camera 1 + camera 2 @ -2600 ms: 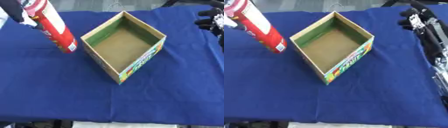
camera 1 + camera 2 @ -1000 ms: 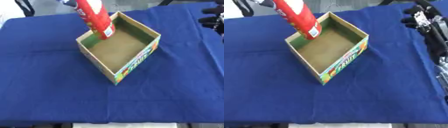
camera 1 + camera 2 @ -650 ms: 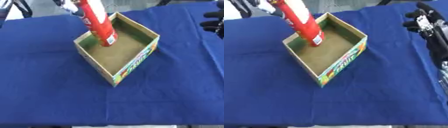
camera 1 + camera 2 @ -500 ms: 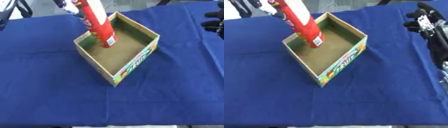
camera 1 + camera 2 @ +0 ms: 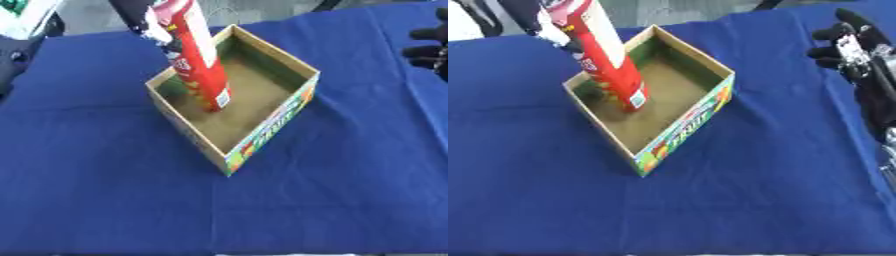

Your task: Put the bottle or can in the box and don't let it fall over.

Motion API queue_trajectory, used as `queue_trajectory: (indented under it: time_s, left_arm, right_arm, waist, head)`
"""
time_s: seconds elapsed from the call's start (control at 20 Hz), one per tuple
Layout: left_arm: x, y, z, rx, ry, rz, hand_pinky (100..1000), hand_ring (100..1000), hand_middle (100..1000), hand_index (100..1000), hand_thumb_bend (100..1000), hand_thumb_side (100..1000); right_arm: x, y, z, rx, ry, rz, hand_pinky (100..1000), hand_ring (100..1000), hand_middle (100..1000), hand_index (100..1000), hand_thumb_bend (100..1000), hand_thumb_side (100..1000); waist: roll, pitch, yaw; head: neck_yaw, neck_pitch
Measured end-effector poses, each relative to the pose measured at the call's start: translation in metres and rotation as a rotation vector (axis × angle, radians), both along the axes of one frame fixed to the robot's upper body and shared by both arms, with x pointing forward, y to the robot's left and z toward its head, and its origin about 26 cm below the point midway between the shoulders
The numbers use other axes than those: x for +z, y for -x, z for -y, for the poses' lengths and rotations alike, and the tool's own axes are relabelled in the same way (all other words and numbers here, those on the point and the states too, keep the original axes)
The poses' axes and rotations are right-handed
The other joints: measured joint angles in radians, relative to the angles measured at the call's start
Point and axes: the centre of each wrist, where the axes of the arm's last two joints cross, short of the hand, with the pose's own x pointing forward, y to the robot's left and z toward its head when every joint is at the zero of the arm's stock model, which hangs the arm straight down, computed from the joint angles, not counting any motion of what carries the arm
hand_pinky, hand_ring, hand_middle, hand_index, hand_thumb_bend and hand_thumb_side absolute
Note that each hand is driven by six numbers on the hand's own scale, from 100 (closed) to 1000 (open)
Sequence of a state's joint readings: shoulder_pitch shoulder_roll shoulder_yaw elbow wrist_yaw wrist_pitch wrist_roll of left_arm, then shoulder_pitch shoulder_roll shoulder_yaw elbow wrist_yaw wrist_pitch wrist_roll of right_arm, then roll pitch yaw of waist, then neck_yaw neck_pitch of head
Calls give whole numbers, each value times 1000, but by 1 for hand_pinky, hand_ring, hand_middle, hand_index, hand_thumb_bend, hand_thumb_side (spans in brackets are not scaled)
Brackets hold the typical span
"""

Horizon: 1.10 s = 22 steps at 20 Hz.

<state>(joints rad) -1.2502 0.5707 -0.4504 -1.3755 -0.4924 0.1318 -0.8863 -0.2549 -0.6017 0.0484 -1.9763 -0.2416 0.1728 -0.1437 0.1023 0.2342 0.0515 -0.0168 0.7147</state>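
On the blue surface [image 5: 105,190], the box [image 5: 262,131] holds your tall red can [image 5: 198,60], base on its floor but leaning. Your left hand [image 5: 156,31] has its fingers clamped near the top; let go now and it may topple.

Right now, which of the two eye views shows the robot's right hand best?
The right eye view shows it best: the right hand is there with its dark outstretched fingers and part of the arm below it, holding nothing. The left eye view shows only some dark fingers of it, cut by the picture's right edge.
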Motion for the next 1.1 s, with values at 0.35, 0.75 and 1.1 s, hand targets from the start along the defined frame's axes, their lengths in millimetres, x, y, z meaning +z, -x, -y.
queue_trajectory:
  time_s: [0.35, 0.75, 1.1]
  left_arm:
    - [4, 2, -2, -3, -13, 48, 469, 643, 688, 772, 713, 539]
    - [12, 7, -35, 58, 61, 81, 417, 610, 665, 764, 607, 477]
    - [9, 20, -94, 170, 204, 76, 405, 610, 662, 769, 487, 494]
  right_arm:
    - [0, 0, 0, 2, 2, -4, 841, 765, 784, 995, 100, 789]
    - [-5, 2, 1, -5, 1, -16, 840, 766, 784, 994, 100, 784]
    - [-6, 3, 5, -21, -5, -14, 840, 766, 785, 992, 100, 780]
  waist:
    - [1, -2, 5]
    - [0, -21, 35]
    - [-17, -32, 54]
  head:
    - [0, 4]
    - [-7, 15]
    - [-17, 22]
